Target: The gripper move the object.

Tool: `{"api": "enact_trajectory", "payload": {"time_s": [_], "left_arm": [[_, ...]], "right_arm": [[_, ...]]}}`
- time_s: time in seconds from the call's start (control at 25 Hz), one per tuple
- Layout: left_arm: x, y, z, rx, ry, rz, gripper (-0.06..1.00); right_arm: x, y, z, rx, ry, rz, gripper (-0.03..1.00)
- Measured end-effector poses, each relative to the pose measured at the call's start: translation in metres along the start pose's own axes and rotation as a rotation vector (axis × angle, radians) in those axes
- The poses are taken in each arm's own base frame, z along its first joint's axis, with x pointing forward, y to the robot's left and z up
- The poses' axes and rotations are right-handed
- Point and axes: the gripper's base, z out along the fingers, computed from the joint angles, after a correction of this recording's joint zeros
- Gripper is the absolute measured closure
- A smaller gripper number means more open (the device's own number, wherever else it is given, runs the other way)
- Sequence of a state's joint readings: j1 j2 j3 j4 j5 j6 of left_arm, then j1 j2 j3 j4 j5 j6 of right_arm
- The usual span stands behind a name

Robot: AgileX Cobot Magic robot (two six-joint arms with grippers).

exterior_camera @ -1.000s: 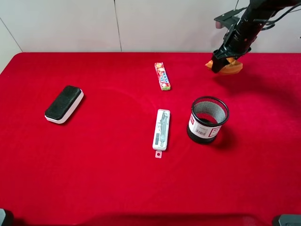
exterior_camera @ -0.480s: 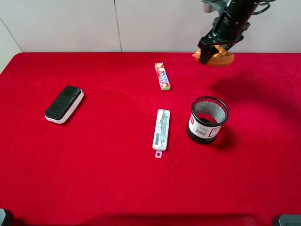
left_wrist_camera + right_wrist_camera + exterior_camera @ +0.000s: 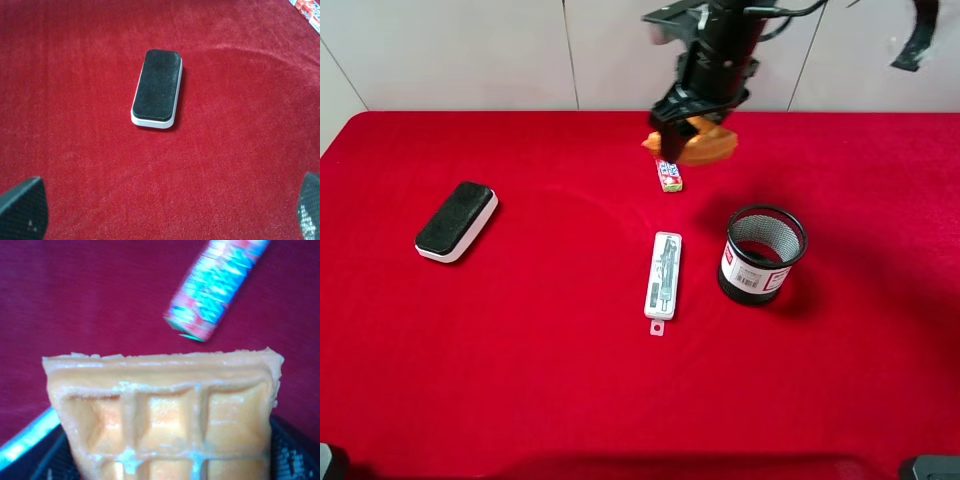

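My right gripper (image 3: pixel 688 128) is shut on the orange-yellow toy waffle (image 3: pixel 704 146) and holds it in the air over the far middle of the red table, above the candy pack. In the right wrist view the waffle (image 3: pixel 165 412) fills the lower half of the frame with its grid pattern between the black fingers (image 3: pixel 290 455). My left gripper is open in the left wrist view, with only its two fingertips (image 3: pixel 22 207) showing at the frame corners, short of the eraser block. It does not show in the exterior view.
A long red candy pack (image 3: pixel 667 172) lies partly under the held waffle and shows in the right wrist view (image 3: pixel 217 287). A black-and-white eraser block (image 3: pixel 456 221) lies at the left. A white packaged tool (image 3: pixel 663 275) and a black mesh cup (image 3: pixel 762 255) stand mid-table.
My right arm has swung left with the waffle, from the far right of the table to above the candy pack. The other objects have not moved.
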State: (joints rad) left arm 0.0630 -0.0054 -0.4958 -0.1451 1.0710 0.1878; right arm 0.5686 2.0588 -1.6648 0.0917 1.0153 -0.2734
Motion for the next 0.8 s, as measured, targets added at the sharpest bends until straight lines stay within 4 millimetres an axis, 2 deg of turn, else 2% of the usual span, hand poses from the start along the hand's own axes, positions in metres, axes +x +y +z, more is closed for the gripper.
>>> {"api": "enact_trajectory", "payload": {"time_s": [0.04,0.08,0.12,0.24,0.28,0.48,0.64,0.8], "left_arm": [[0.0,0.0,0.0,0.0,0.0,0.0,-0.05],[0.0,0.0,0.0,0.0,0.0,0.0,-0.05],[0.0,0.0,0.0,0.0,0.0,0.0,-0.05],[0.0,0.0,0.0,0.0,0.0,0.0,-0.05],[0.0,0.0,0.0,0.0,0.0,0.0,-0.05],[0.0,0.0,0.0,0.0,0.0,0.0,-0.05],[0.0,0.0,0.0,0.0,0.0,0.0,-0.05],[0.0,0.0,0.0,0.0,0.0,0.0,-0.05]], "right_arm": [[-0.004,0.011,-0.001,-0.003,-0.008,-0.026,0.45],[-0.004,0.011,-0.001,-0.003,-0.008,-0.026,0.45],[-0.008,0.019,-0.003,-0.005,-0.018,-0.048,0.45],[-0.018,0.049,-0.006,-0.013,-0.06,-0.118,0.45],[-0.023,0.065,-0.007,-0.018,-0.085,-0.151,0.45],[-0.037,0.101,0.001,-0.04,-0.104,-0.212,0.45],[-0.048,0.122,0.014,-0.054,-0.11,-0.246,0.45],[-0.057,0.134,0.03,-0.063,-0.104,-0.261,0.45]]}}
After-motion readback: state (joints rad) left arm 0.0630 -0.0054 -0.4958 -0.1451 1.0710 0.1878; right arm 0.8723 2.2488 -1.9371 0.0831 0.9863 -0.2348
